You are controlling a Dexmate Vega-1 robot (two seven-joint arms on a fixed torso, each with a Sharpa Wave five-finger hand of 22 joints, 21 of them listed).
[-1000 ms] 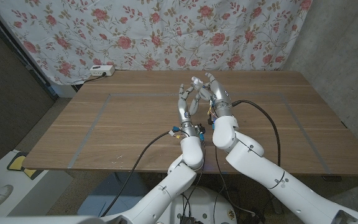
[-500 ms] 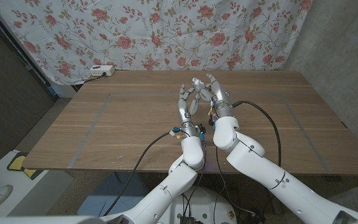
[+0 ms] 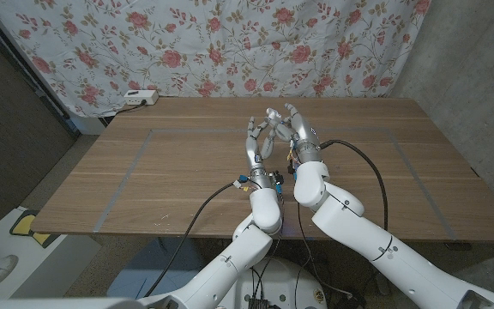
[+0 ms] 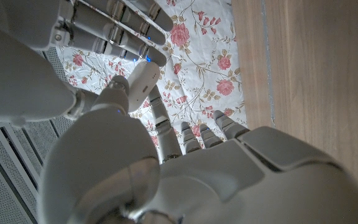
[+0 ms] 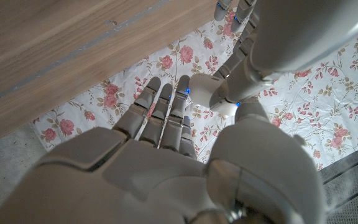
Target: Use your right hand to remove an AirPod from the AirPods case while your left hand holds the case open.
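L hand point(image 3: 256, 142) and R hand point(image 3: 299, 130) raised over table point(image 3: 144, 172) centre, fingertips touching — grip state unclear.

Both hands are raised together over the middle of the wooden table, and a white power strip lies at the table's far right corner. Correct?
Not quite. In the head view the white power strip lies at the table's far left corner. The left hand and right hand are indeed raised together over the middle.
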